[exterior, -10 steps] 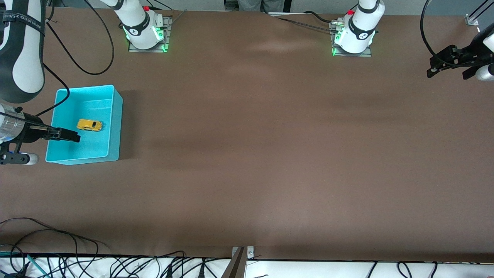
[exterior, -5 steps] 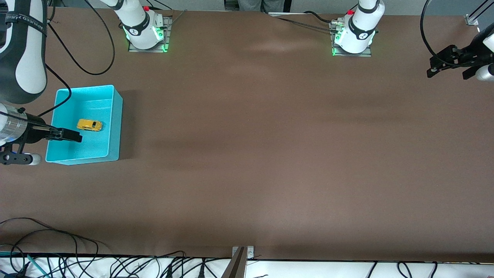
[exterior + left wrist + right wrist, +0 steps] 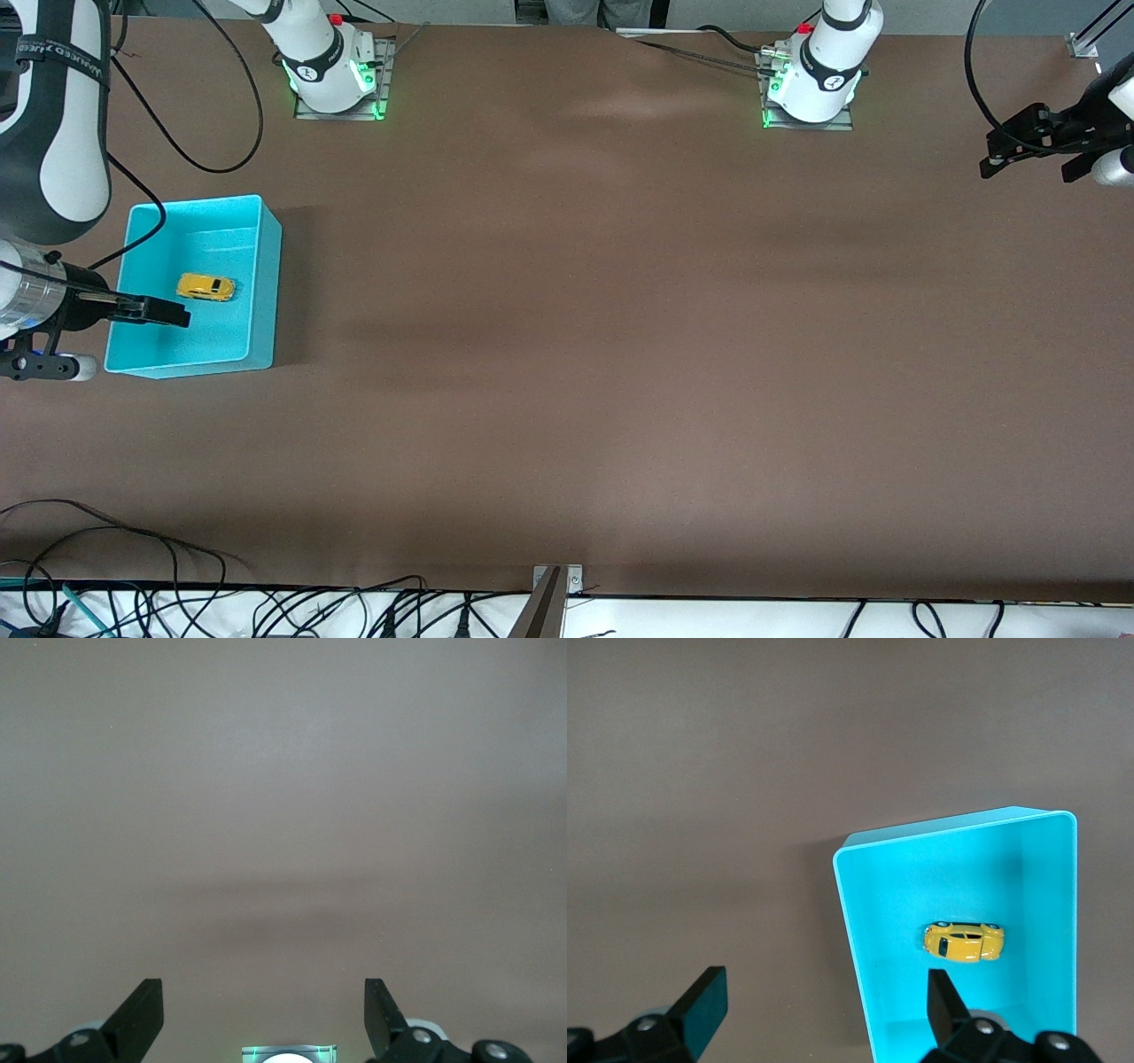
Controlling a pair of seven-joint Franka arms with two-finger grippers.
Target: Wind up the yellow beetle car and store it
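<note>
Slightly shifted, the right gripper [image 3: 168, 313] hangs over the turquoise bin [image 3: 266, 292], fingers spread and empty.
Inside the bin sits the yellow beetle car [image 3: 205, 287]; the left gripper [image 3: 997, 164] waits, released, above the worktop [image 3: 620, 354].

light: even and bright overhead across the brown table [image 3: 620, 354]; no hard glare
shadows: soft dark bands run across the table mid-way; a darker block lies beside the turquoise bin [image 3: 266, 266] toward the left arm's end
glow: green lamps at both arm bases [image 3: 337, 84] (small, vivid)
left wrist view: dull, grey-brown, faint shadow band; finger edges soft
right wrist view: bin and yellow beetle car [image 3: 964, 942] crisp; fingers near the lens slightly soft
edges: no clear bending
</note>
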